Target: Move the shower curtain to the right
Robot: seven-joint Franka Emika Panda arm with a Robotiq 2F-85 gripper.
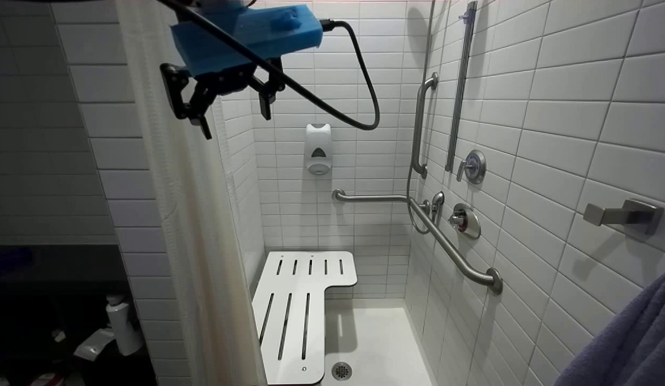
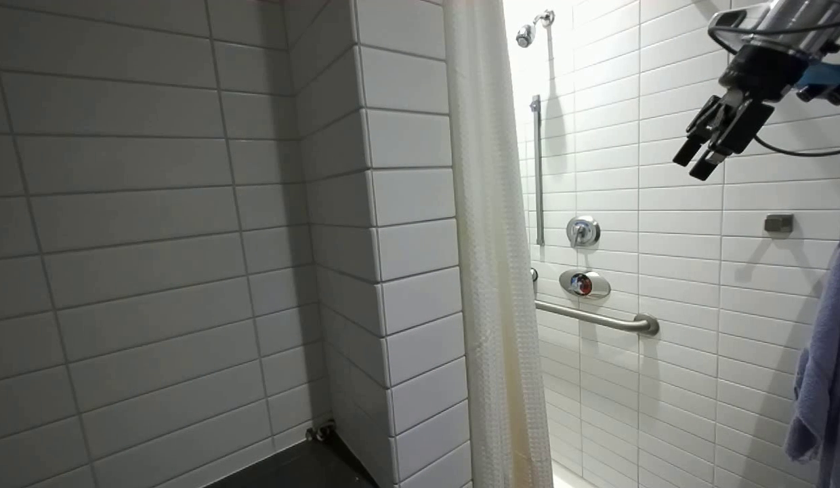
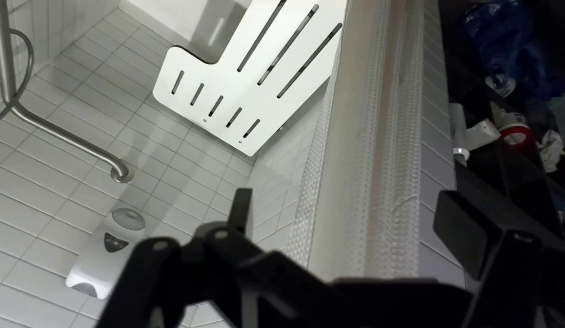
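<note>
My gripper [image 1: 237, 124] at the upper left of the frame in an exterior view, its 2 fingers spread wide and nothing held; the shower curtain [image 1: 204, 241] at left, hanging in soft vertical folds below and behind the tool, apart from it; in the wrist view the cloth runs down right of centre, framed between the fingertips but beyond them; I judge the step to be the approach, best done by advancing until several folds lie well inside the jaws, then closing, since 1 thin edge alone might slip out; I would then pull slowly and level towards the right of both exterior views, letting the upper part follow; around these, white wall tiles [image 1: 558, 128] at left, rear and right, a pale floor [image 1: 386, 343] at lower centre with a round drain [image 1: 341, 371], a slatted white seat [image 1: 296, 316] to the left, a bent grab bar [image 1: 446, 245] right of centre and a purple towel [image 1: 638, 343] at lower right.
</note>
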